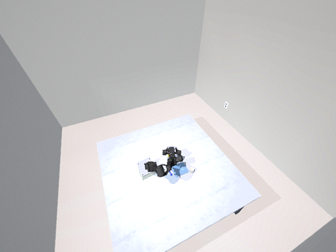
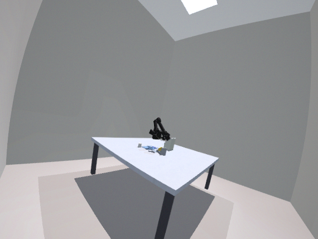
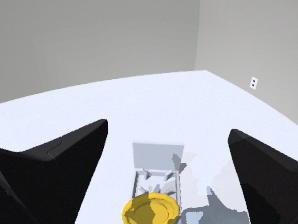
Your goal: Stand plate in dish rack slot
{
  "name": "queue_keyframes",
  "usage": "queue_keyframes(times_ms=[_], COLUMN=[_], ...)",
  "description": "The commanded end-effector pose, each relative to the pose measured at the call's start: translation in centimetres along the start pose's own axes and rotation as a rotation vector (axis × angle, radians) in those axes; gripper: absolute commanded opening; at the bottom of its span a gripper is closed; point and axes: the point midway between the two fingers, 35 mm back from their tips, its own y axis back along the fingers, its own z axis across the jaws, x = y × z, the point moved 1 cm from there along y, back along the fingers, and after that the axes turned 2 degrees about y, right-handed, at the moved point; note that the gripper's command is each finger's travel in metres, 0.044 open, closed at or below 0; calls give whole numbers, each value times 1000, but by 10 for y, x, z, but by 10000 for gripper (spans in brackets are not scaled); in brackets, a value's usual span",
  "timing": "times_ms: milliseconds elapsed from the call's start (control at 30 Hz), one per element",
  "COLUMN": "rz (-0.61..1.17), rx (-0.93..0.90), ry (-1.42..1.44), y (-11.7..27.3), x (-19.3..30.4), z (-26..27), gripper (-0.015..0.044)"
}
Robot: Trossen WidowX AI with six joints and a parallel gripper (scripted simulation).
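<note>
Gripper [image 3: 166, 183] spread wide, empty, raised over table [image 3: 80, 110]. Yellow plate [image 3: 150, 213] below, between fingers, apart from both, standing on edge in rack [image 3: 157, 196], between rails at near end. Small white block [image 2: 139, 145] well off to side.

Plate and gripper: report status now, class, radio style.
Gripper open, holding nothing, above the rack. Yellow plate standing in the dish rack, between the rails. Nothing seen blocking the arm's retreat.
</note>
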Motion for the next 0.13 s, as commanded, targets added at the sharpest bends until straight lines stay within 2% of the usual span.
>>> queue_keyframes(times_ms=[0, 100], rz=[52, 107], rx=[-30, -59], ry=[-87, -167], y=[-3, -5], x=[-3, -3], z=[1, 4], gripper=[400, 400])
